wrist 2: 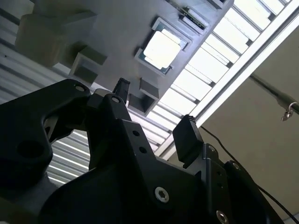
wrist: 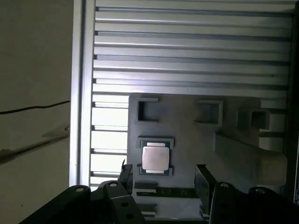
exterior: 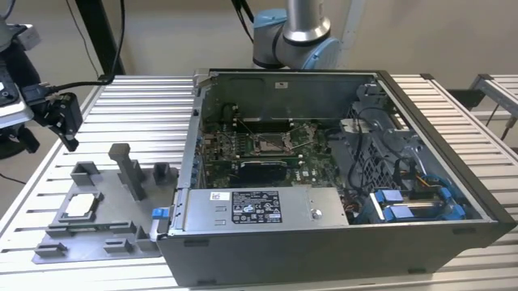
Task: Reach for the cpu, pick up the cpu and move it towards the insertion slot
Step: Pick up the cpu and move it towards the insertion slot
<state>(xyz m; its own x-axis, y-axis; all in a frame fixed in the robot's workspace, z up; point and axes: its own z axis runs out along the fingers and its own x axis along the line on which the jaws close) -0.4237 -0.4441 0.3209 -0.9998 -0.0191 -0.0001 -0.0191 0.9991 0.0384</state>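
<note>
The cpu (exterior: 81, 206) is a small silvery square chip lying flat in a square recess of the grey plastic fixture tray (exterior: 89, 248), on the exterior view's left. Both wrist views look down on the cpu (wrist 2: 161, 46) (wrist: 155, 157) just beyond the fingertips. My gripper (exterior: 67, 136) (wrist 2: 154, 112) (wrist: 163, 177) hangs in the air above the tray's far side, well clear of the chip. It is open, with nothing between its black fingers (wrist: 203, 179). The insertion slot (exterior: 267, 143), a metal-framed socket with a dark centre, sits on the motherboard inside the open computer case.
The open computer case (exterior: 340, 242) takes up the middle and right of the slatted metal table (exterior: 137, 103). A tall grey post (exterior: 130, 170) and smaller blocks (exterior: 162, 173) stand on the tray between the chip and the case. The arm's base (exterior: 295, 36) rises behind the case.
</note>
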